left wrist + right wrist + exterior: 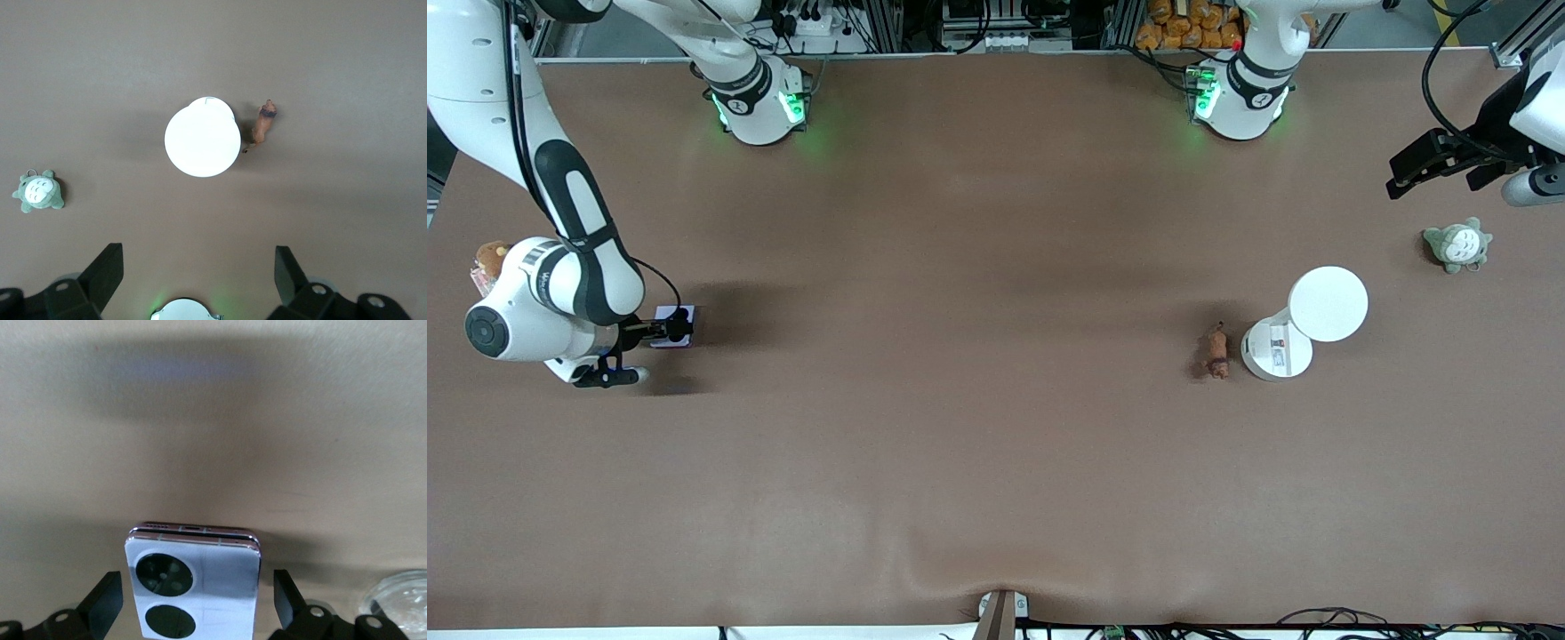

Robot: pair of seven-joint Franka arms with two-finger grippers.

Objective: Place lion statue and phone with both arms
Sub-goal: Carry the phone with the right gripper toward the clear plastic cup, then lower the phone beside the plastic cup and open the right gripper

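Toward the right arm's end of the table [960, 444], at about 9 o'clock in the front view, the one phone [676, 324] lies flat with its two black camera circles facing up. The right gripper [665, 331] is low around it. Its two fingers [107, 595] are spread, one on each side of the phone [192, 587], and a gap shows on both sides, so nothing is gripped.

The single lion statue [1216, 351] lies on the table toward the left arm's end, well apart from the phone. It is at 9 o'clock from the base of the one white round-topped stand [1327, 304], just beside it with a small gap.

At roughly 2 o'clock from the stand sits a grey-green plush [1456, 245]. The left gripper [1427, 171] hangs over the table at 12 o'clock from that plush, fingers [110, 267] wide apart and holding nothing.

A second plush, brown [491, 258], shows at the table's edge, partly hidden by the right arm.
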